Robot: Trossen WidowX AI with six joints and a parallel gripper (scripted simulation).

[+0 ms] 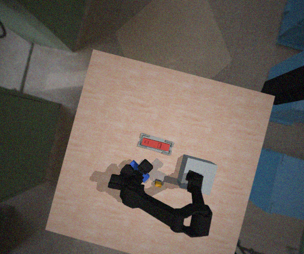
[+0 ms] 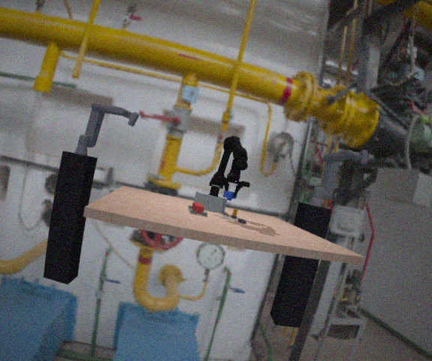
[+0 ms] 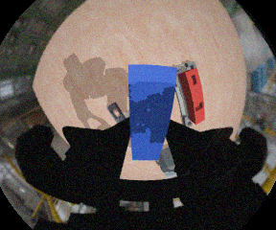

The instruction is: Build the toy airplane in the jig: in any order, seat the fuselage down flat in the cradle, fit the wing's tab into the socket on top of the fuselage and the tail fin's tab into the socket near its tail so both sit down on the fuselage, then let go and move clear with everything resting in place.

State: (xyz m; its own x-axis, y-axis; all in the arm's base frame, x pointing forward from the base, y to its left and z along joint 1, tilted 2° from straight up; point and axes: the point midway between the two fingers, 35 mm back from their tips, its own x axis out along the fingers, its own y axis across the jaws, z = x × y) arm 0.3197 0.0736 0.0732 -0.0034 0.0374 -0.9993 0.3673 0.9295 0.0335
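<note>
The red fuselage [image 1: 153,144] [image 2: 197,207] [image 3: 193,98] lies in the grey jig cradle [image 1: 140,145] [image 2: 204,213], its two dark sockets facing up. My gripper [image 1: 139,171] [image 2: 230,192] [image 3: 147,120] is shut on the blue wing [image 1: 146,178] [image 2: 229,195] [image 3: 152,74] and holds it above the table, a short way from the jig. The wing's tab is not clearly visible. The orange-yellow tail fin [image 1: 158,184] [image 2: 234,212] stands on the table beside the arm, at a small grey holder. It cannot be made out in the wrist view.
A large grey block [image 1: 202,172] [image 2: 209,202] stands on the wooden table [image 1: 173,101] [image 2: 149,210], to the right of the jig in the top view. A small dark holder [image 2: 241,220] [image 3: 116,111] stands on the table near the tail fin.
</note>
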